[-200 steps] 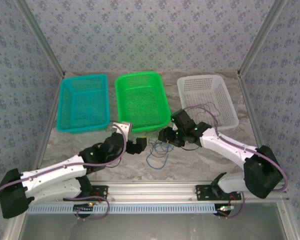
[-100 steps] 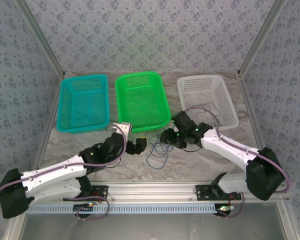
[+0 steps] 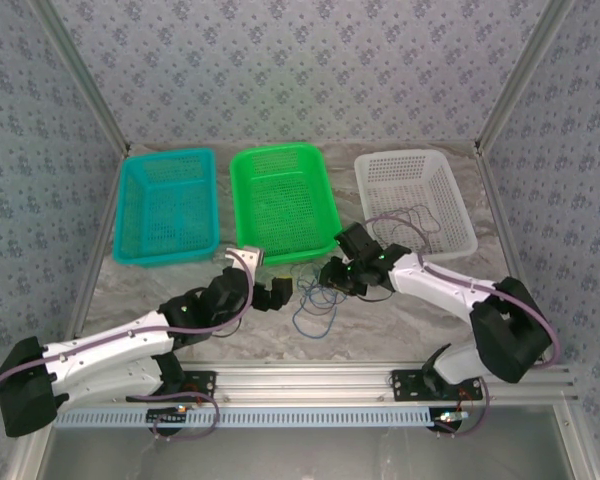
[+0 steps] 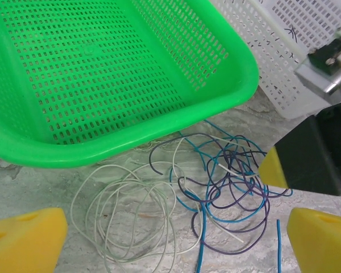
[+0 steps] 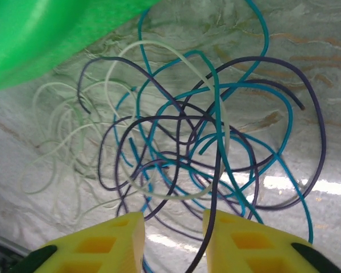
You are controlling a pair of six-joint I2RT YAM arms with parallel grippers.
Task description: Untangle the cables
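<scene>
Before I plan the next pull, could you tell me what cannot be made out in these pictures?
Right wrist view: whether the right hand pinches the dark cable; it runs between the fingers and off the bottom edge.
Left wrist view: where the blue cable ends; the bottom edge cuts it off.
Top view: which strand crosses which in the tangle; the strands are too thin and small there.

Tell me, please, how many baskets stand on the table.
3. The teal basket stands at the far left, the green basket in the middle and the white basket at the far right, all in one row. None seems hidden.
</scene>
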